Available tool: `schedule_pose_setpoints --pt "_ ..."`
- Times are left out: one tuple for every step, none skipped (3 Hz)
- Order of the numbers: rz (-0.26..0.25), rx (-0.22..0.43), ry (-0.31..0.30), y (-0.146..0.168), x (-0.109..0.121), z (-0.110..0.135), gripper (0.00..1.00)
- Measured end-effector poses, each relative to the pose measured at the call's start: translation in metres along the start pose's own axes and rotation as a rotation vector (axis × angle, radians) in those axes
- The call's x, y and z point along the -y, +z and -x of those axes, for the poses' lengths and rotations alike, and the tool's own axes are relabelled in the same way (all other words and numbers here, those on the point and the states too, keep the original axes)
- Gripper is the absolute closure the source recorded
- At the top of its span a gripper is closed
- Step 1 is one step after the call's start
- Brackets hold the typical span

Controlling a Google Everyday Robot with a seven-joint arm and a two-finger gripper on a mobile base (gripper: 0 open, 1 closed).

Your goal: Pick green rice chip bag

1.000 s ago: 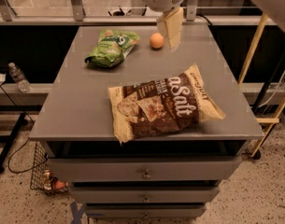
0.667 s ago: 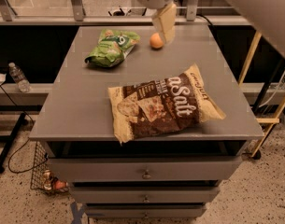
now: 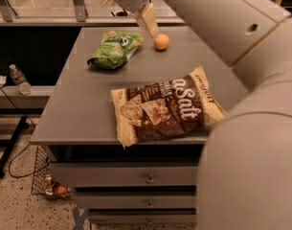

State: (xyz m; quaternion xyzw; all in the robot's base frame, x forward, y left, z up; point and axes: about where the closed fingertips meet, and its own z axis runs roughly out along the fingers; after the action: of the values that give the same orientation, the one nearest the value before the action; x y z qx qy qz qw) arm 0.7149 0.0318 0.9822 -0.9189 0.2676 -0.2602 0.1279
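Hand (image 3: 150, 25) position is what has changed. A second ago it hung over the right side of the orange ball (image 3: 161, 41). Now it hangs just above and to the left of that ball, on the side where the green rice chip bag (image 3: 116, 49) lies. The bag rests flat on the tabletop (image 3: 83, 109), left of the ball, near it but apart, and nothing touches it. The hand is open, and it carries nothing. The brown chip bag (image 3: 167, 107) lies in front of the ball, well clear of the hand's path. The arm (image 3: 260, 104) now fills the view right of the ball. This looks like an approach under way. The hand must go further left of the ball and come down onto the bag, and it is moving away from the ball.
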Motion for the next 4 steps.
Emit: schedule_pose_setpoints --pt "0.010 0.055 -0.082 0.028 0.024 0.020 0.00" --pt "0.019 0.120 -0.127 0.053 0.039 0.042 0.00" --pt "0.060 0.148 -0.149 0.085 0.047 0.052 0.00" --pt "0.084 0.154 -0.155 0.102 0.051 0.052 0.00"
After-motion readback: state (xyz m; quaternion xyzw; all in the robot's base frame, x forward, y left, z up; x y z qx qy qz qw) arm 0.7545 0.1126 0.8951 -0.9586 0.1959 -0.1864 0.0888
